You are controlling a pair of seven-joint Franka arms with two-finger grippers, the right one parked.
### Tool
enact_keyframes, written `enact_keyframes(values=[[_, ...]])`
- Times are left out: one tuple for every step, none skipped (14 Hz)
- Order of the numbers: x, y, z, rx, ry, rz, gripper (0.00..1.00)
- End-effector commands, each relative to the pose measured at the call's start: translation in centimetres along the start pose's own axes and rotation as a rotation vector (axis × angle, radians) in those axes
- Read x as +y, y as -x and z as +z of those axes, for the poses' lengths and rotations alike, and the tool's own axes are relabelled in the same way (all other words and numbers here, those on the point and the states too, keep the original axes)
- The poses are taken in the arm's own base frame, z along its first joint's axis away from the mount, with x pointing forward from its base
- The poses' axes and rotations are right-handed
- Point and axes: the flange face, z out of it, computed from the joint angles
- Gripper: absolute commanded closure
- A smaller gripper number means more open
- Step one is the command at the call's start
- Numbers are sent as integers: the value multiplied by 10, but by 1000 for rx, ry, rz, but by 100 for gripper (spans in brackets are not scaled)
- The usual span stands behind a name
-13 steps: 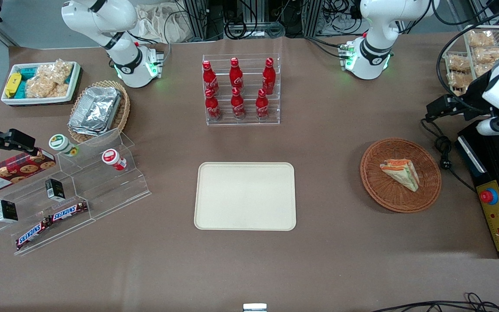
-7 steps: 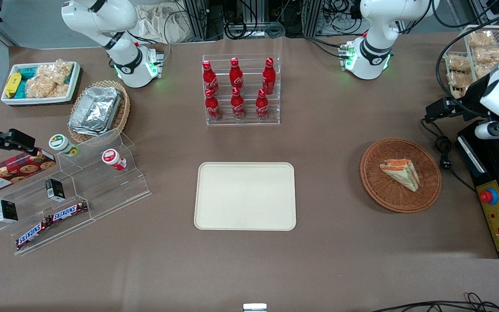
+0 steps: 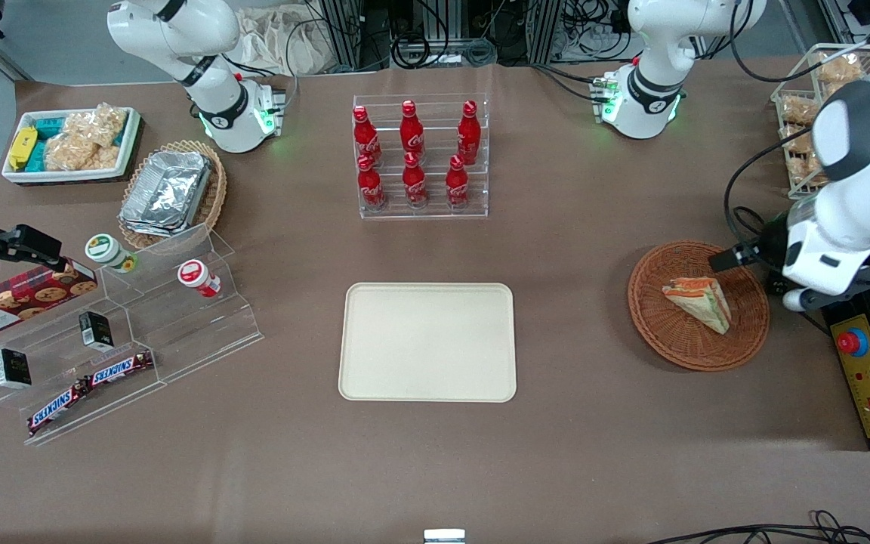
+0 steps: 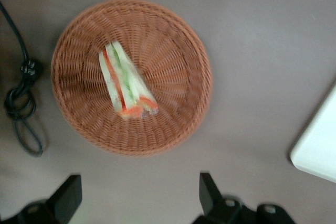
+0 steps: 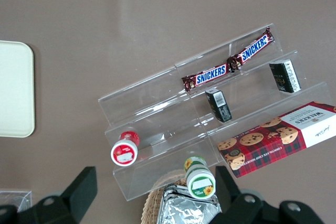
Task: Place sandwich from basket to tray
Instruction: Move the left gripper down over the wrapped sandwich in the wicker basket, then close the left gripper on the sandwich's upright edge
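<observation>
— Where is the sandwich (image 3: 699, 301) found?

— It is seen lying in the basket (image 3: 661, 332), the reddish-brown wicker one toward the working arm's end of the table. In the wrist view the sandwich (image 4: 125, 87) is shown resting a little off the middle of the weave, and the basket rim (image 4: 199, 66) is left uncovered all round.

— And the gripper?

— The gripper (image 4: 139, 203) is held above the basket, its fingers (image 4: 211, 195) spread wide apart with nothing between them. In the front view it is largely hidden by the arm's white body.

— What is placed nearby?

— A black cable (image 4: 21, 103) is coiled on the table just outside the basket. A black control box with a red button (image 3: 850, 342) is set beside the basket, toward the table's edge. The tray (image 3: 427, 341) is laid mid-table, well apart from the basket, with bare cloth between them. A clear rack of red bottles (image 3: 416, 155) is stood farther from the front camera than the tray.
</observation>
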Motion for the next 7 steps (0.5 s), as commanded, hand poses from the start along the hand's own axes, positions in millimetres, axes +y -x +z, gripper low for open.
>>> enact_keyframes(values=[[-24, 16, 50, 40, -10, -63, 0], [-34, 14, 71, 52, -6, -104, 0], [-40, 10, 91, 52, -6, -139, 0], [-40, 4, 109, 41, -13, -174, 0], [-38, -1, 126, 35, -18, -209, 0], [-37, -5, 139, 47, -14, -244, 0], [-36, -10, 154, 50, -14, -280, 0]])
